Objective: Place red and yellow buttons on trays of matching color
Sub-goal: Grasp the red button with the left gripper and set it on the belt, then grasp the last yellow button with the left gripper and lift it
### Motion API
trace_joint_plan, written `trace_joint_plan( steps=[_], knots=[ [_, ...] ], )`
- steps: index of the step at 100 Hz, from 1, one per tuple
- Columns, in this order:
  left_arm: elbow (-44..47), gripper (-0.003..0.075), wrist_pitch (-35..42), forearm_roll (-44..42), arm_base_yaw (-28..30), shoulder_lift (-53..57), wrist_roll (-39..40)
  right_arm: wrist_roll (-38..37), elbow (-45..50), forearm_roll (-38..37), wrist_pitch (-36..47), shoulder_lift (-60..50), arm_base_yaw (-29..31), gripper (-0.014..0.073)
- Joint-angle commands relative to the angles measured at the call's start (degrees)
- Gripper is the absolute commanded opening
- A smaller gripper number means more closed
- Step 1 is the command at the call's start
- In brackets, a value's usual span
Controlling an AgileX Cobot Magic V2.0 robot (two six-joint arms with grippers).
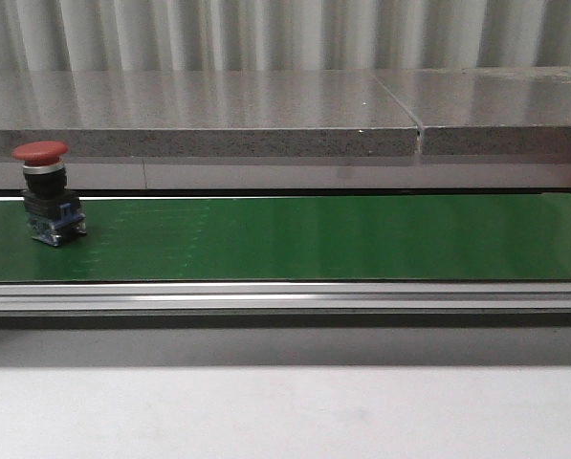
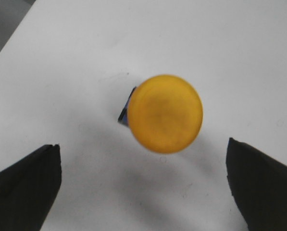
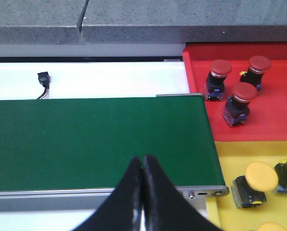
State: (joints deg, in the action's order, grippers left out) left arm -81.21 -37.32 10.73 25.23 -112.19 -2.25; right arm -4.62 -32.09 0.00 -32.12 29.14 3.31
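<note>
yellow button [image 2: 165, 113] between spread left gripper [image 2: 143, 192] fingers (untouched), right gripper [image 3: 143, 166] closed

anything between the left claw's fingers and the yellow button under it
Nothing. In the left wrist view, only bare white surface separates the yellow button from the open left claw; neither finger touches it.

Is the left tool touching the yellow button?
Apart. The left wrist view shows white surface between the yellow button and both open fingers of the left tool.
</note>
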Motion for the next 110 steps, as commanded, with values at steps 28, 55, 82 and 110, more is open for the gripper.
trace_joint_plan(
  steps=[28,55,82,110],
  knots=[
    [-9.0,0.0648,1.9,0.8,0.0,-3.2,-0.1,0.4,-1.4,-0.6,4.3,0.0,-0.2,-0.0067],
    [-9.0,0.0383,1.8,0.9,0.0,-3.5,-0.1,0.4,-1.4,-0.6,4.3,0.0,-0.2,-0.0067],
    [-9.0,-0.002,-0.3,1.6,-0.3,-1.8,-0.1,0.4,-1.4,-0.6,4.3,0.0,-0.2,-0.0067],
    [-9.0,-0.002,-2.7,1.2,-2.2,7.5,-0.3,0.4,-1.4,-0.6,4.3,0.0,-0.2,-0.0067]
  ],
)
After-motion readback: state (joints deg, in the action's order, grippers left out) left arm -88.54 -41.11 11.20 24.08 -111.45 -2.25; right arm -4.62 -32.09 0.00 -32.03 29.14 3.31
